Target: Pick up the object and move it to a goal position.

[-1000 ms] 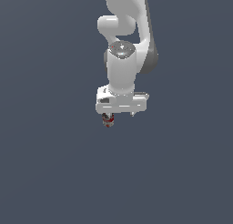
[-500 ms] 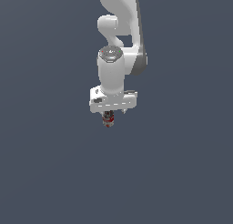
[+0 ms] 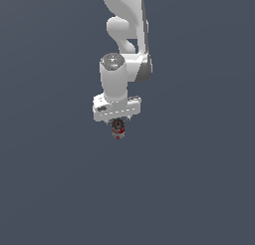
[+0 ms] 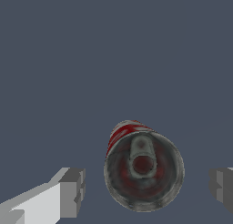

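Arm [image 3: 124, 50]: white Panda, coming down from the upper edge of the exterior view, wrist turned downward; grey joint cap on the wrist housing; broad white hand block crosswise at its lower end.

Gripper [image 3: 118, 125]: pointing down over the can; in the wrist view [image 4: 148, 186] the two fingers stand wide apart, one grey-tipped white finger [image 4: 68, 193] on one side of the can, the other [image 4: 221, 187] at the frame's edge on the opposite side; clear gaps show between each pad and the can's wall; nothing is clamped.

Can [image 3: 118, 131]: small cylinder, red and white label, dark silvery top; in the exterior view it sits directly below the hand block, narrower than the block, its top in plain view between the fingers; in the wrist view [image 4: 143, 168] it is seen from above, round top with a raised rim and an oval tab, reddish tint on the lid, a strip of red-and-white label showing on one side; it lies between the fingers, closer to the white finger than to the other, touching neither; whether it is quite upright cannot be told.

Ground [image 3: 199, 189]: plain dark blue-grey surface filling both views, no edge or marking visible.
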Action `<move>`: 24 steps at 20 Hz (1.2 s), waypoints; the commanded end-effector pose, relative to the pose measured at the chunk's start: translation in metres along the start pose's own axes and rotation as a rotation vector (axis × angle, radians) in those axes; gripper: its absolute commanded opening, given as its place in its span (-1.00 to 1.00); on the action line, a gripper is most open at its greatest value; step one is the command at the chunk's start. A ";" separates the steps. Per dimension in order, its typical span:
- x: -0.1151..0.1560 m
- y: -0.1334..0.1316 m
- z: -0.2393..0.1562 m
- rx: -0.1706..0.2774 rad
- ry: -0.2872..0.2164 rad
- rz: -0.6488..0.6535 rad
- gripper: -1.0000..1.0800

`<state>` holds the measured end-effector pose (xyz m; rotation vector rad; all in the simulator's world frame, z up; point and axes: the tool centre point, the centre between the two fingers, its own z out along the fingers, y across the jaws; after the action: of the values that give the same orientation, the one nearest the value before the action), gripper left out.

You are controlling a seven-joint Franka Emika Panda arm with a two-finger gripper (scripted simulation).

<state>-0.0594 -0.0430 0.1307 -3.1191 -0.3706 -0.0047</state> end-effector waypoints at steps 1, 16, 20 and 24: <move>-0.005 0.002 0.002 0.000 -0.002 -0.012 0.92; -0.008 0.002 0.039 0.000 -0.003 -0.015 0.92; -0.007 0.003 0.051 0.000 -0.003 -0.016 0.92; -0.007 0.003 0.053 0.000 -0.003 -0.016 -1.00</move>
<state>-0.0658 -0.0473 0.0784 -3.1166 -0.3954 0.0011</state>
